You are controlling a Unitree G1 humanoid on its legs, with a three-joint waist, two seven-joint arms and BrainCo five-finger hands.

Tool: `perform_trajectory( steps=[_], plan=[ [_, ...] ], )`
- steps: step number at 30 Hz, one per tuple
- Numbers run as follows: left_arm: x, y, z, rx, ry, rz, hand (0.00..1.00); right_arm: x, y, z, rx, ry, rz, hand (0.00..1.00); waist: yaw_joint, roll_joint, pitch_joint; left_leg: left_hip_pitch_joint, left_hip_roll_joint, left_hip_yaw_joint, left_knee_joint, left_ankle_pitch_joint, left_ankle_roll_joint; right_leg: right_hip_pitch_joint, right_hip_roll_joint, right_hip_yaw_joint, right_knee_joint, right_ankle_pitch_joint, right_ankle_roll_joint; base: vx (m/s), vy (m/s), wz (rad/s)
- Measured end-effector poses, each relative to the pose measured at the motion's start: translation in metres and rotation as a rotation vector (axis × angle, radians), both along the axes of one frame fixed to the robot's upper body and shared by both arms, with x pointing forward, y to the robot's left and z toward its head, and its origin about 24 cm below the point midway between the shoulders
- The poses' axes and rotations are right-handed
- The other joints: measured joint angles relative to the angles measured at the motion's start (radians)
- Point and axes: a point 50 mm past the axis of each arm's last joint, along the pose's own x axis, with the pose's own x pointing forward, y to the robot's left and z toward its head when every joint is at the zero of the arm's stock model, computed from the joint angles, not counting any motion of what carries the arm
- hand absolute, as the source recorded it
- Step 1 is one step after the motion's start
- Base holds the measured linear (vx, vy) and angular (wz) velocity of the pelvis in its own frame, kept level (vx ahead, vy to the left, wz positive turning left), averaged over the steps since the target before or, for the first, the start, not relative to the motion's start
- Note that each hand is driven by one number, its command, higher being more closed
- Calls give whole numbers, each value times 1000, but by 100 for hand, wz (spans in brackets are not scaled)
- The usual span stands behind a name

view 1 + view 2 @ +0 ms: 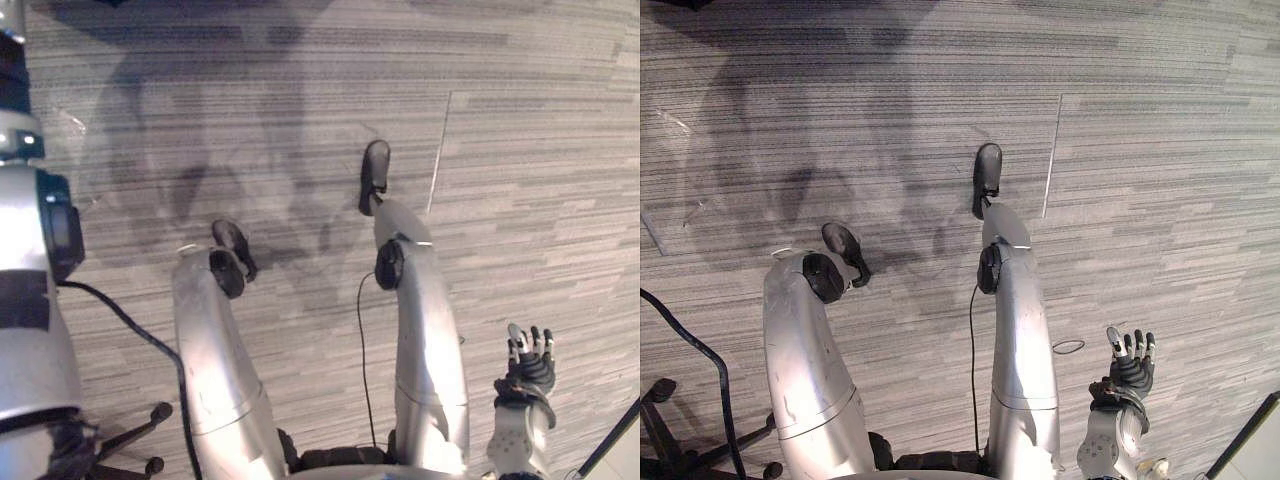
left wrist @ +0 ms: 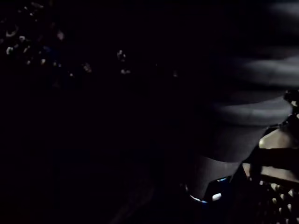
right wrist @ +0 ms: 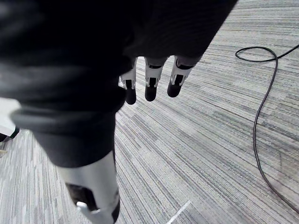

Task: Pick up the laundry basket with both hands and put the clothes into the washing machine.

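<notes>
right robot hand (image 1: 530,362): low on the right in the eye views, open, fingers (image 3: 150,86) straight and slightly spread, holding nothing
under it: floor (image 1: 300,80); the right robot hand hangs over it and touches nothing
left robot hand (image 2: 275,140): a dim pale shape in the dark left wrist view; open or closed, I cannot tell
basket: I cannot tell where it is
floor: grey carpet tiles with fine stripes; a thin seam (image 1: 440,150) runs away from the robot on the right side
dark strip (image 1: 610,440): slants across the lower right corner, near the right robot hand, with paler ground beyond it
chair base (image 1: 130,430): black, with spokes and castors, on the floor at the lower left, well apart from the right robot hand
</notes>
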Motion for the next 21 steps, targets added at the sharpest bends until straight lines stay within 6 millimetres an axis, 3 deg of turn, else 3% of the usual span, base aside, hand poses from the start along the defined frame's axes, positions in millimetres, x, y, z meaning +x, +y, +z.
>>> perform_trajectory(
  steps=[5,9,10,12,16,19,21],
  plan=[
    [19,12,-33,0,89,12,0,9,5,1,13,-17,12,0,1,0,-1,27,-8,-1,-1,0,-1,6,-12,-3,44,-22,-17,-12,13,12],
    [38,-4,-78,98,191,-59,0,9,9,-3,29,-3,21,0,19,0,-1,53,-14,-4,-2,1,-3,23,-22,-3,73,-50,-14,-52,12,17],
    [45,-12,-100,135,238,-103,0,12,13,-2,27,-7,46,0,23,0,-2,68,-13,-9,-9,2,-6,38,-23,-6,73,-58,-20,-54,13,14],
    [51,-18,-118,146,275,-143,0,15,16,-2,31,-12,66,0,23,0,-3,82,-14,-10,-22,3,-6,50,-25,-6,72,-67,-19,-60,-2,17],
    [67,-17,-201,-22,424,-268,0,25,23,2,30,-38,101,0,26,0,-3,157,-14,-17,-80,19,-35,106,-25,-20,74,-90,-40,-34,-30,18],
    [67,-17,-252,-212,480,-327,0,26,22,4,27,-45,98,0,28,-3,-5,213,-17,-21,-126,37,-66,140,-30,-34,83,-112,-55,31,-54,26],
    [63,-25,-308,-404,566,-368,0,25,22,4,30,-35,78,0,38,-5,-7,285,-31,-28,-177,52,-93,185,-43,-48,109,-151,-81,64,-85,40]
  ],
)
